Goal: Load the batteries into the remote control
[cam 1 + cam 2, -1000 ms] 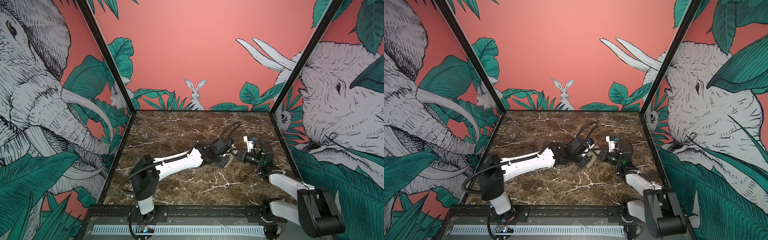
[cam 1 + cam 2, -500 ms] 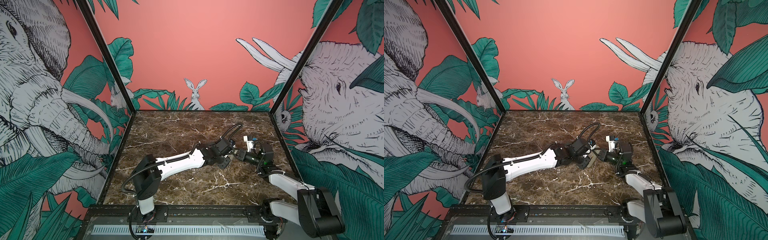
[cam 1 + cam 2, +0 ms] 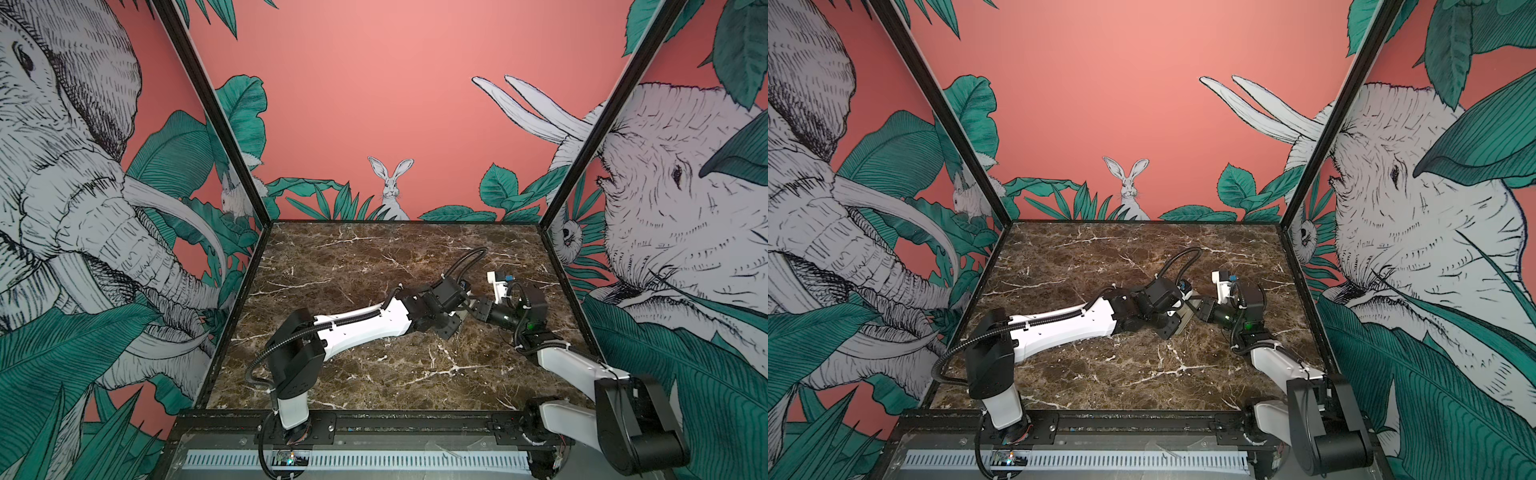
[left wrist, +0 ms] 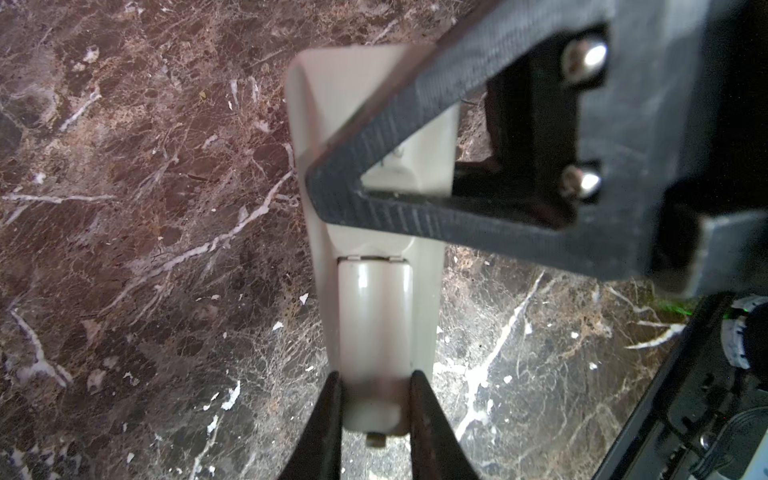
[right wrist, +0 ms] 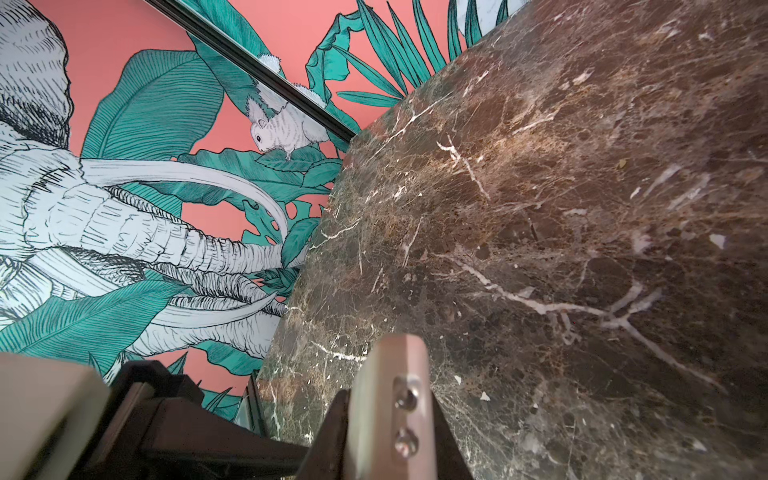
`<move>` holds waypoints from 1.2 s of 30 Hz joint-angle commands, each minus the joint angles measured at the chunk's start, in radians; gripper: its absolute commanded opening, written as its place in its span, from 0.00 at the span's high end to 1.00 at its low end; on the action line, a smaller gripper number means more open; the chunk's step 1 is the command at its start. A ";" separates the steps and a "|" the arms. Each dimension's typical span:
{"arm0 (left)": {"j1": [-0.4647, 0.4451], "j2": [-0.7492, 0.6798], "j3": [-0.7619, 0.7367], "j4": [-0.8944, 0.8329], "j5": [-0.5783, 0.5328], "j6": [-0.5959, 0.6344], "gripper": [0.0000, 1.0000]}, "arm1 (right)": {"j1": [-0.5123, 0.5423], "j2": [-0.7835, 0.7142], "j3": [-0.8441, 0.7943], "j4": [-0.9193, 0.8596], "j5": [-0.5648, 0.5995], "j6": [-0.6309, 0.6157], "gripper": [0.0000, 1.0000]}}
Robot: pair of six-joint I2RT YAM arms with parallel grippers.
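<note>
1. Left wrist view: locate the slim grey-beige plastic remote control point(image 4: 376, 246), back face toward the camera. The left gripper point(image 4: 375, 388) pinches its near end by the two long edges, with only a short overlap.
2. The right gripper point(image 5: 390, 395) is pressed together on a flat grey-beige edge carrying two small metal dots point(image 5: 405, 399) in the right wrist view; read this as the remote's far end. Its black finger point(image 4: 415, 104) lies across the remote's far half in the left wrist view.
3. In both top views, with the back wall at 12 o'clock, both claws meet just toward 3 o'clock from the centre of the dark brown veined marble table top point(image 3: 374, 257). You cannot tell whether the remote rests on it or is lifted.
4. No batteries show in any view. The glossy rounded panel point(image 4: 376, 332) on the back looks like a fitted cover, but an empty recess cannot be ruled out.
5. Risk: two arms clamp one rigid body. Any unmatched motion would twist it; expect the short left hold to slip first.
6. Risk: if the right claw lets go, the remote hangs from one end and may pivot or drop.
7. Risk: side pressure from the left jaws beside the panel could unseat an unlatched cover; near-black batteries spilled on dark marble would be hard to find.
</note>
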 commanded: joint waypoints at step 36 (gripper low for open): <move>-0.005 0.010 0.033 -0.006 -0.048 -0.016 0.85 | 0.016 0.023 -0.014 0.133 -0.020 0.021 1.00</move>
